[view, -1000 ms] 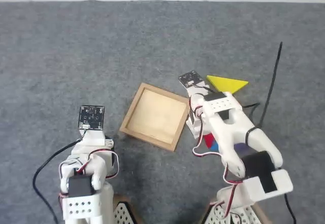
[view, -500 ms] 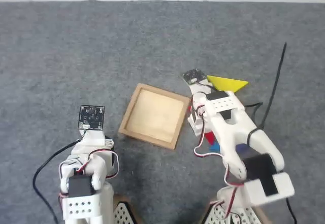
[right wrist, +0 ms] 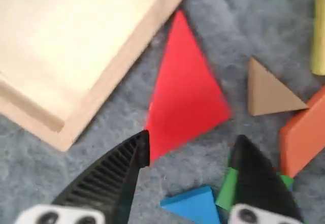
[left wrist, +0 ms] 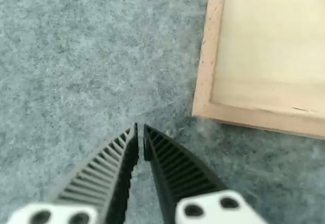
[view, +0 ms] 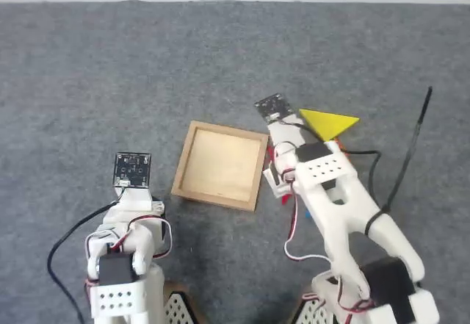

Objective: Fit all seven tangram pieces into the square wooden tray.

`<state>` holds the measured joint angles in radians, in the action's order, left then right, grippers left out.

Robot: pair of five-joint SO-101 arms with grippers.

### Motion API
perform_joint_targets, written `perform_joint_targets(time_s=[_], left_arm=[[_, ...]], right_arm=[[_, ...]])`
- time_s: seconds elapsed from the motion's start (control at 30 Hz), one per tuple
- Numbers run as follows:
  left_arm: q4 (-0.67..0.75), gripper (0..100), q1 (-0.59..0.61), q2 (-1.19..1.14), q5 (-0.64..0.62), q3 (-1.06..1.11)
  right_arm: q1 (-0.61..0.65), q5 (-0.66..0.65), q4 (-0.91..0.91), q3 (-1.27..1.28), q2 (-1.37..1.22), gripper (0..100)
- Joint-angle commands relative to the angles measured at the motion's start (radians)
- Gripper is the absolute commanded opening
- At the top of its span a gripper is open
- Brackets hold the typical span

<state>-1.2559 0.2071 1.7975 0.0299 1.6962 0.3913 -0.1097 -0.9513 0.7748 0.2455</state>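
Nothing has yet been fitted: the floor of the square wooden tray point(view: 182, 157) is seen bare in all three views, so all seven placements are judged to be outstanding. The pieces are gathered on the grey felt at the tray's 3 o'clock. In the right wrist view a red triangle point(right wrist: 185, 87) is found just beside the tray's rim, with a small tan triangle point(right wrist: 269, 92), an orange piece point(right wrist: 304, 130), a green piece point(right wrist: 228, 188) and a blue piece point(right wrist: 190, 206) close around it. A yellow triangle point(view: 328, 123) is seen at the tray's 2 o'clock. A seventh piece cannot be made out.

The right gripper point(right wrist: 193, 142) is held over this cluster with its fingers spread wide, one on each side of the red triangle's nearest corner; nothing is gripped. The left gripper point(left wrist: 139, 128) is parked at the tray's 8 o'clock, its fingers drawn almost together over bare felt just short of a tray corner.

Compared with a second ago, the tray has been turned to lie squarer to the table edge, and the right arm has been drawn back toward its base. The left arm has not been moved.
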Motion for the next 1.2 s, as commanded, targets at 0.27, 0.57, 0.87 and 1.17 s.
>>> perform_joint_targets(time_s=[0.27,0.57,0.87,1.17], left_arm=[[-0.005,2,0.005,0.018,-0.017,-0.013],[-0.005,2,0.005,0.018,-0.017,-0.013],[-0.005,2,0.005,0.018,-0.017,-0.013],[-0.005,2,0.005,0.018,-0.017,-0.013]], right_arm=[[-0.010,0.051,0.027,-0.242,-0.234,37.0],[0.013,0.005,-0.033,-0.324,-0.427,33.1],[0.015,0.005,-0.093,-0.316,-0.429,21.8],[0.005,0.091,-0.062,-0.249,-0.318,20.3]])
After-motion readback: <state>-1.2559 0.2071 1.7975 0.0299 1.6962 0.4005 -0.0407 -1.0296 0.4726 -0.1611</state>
